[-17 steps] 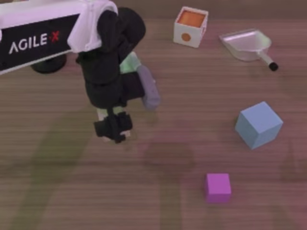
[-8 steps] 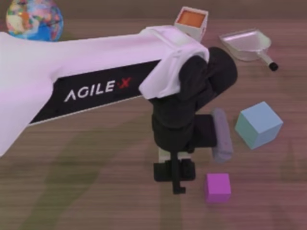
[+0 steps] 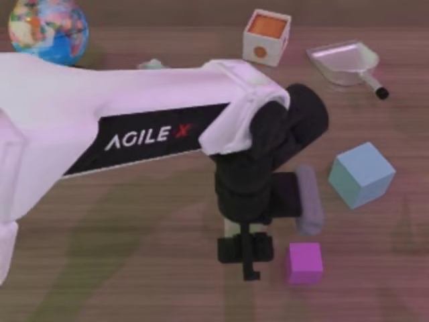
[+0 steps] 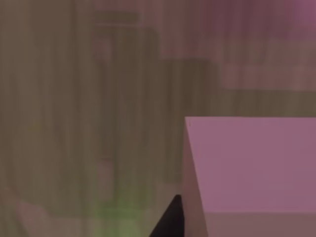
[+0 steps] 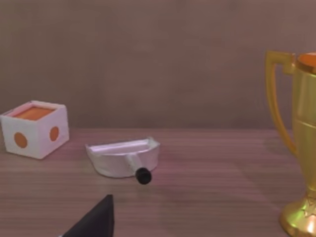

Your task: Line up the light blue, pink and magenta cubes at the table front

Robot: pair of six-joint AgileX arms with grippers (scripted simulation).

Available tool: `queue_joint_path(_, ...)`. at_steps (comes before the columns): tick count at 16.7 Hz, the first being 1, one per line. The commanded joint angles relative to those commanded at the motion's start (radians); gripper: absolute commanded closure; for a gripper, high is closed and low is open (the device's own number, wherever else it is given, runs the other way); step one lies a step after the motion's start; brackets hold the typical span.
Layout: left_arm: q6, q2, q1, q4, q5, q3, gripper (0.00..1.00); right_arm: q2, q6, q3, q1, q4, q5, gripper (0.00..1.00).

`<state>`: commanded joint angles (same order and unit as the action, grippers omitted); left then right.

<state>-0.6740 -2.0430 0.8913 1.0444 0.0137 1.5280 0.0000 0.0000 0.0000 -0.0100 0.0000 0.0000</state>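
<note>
Three cubes, one in hand
Left gripper clamped the pink cube; lowering beside the magenta cube risked nudging it askew.

Left arm swung from the table's left side to front centre, left gripper now just left of the magenta cube, carrying the pink cube along. Globe uncovered at far left.
</note>
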Motion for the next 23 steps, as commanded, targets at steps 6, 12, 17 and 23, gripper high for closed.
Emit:
queue_joint_path(6, 0.003, -0.050, 0.005, -0.136, 0.001, -0.087, 1.00, 0.000, 0.000, 0.000, 0.000, 0.000, 0.000, 0.00)
queue_joint_path(12, 0.003, -0.050, 0.005, -0.136, 0.001, -0.087, 0.70, 0.000, 0.000, 0.000, 0.000, 0.000, 0.000, 0.00)
queue_joint_path(17, 0.003, -0.050, 0.005, -0.136, 0.001, -0.087, 0.32, 0.000, 0.000, 0.000, 0.000, 0.000, 0.000, 0.00)
queue_joint_path(23, 0.003, -0.050, 0.005, -0.136, 0.001, -0.087, 0.00, 0.000, 0.000, 0.000, 0.000, 0.000, 0.000, 0.00)
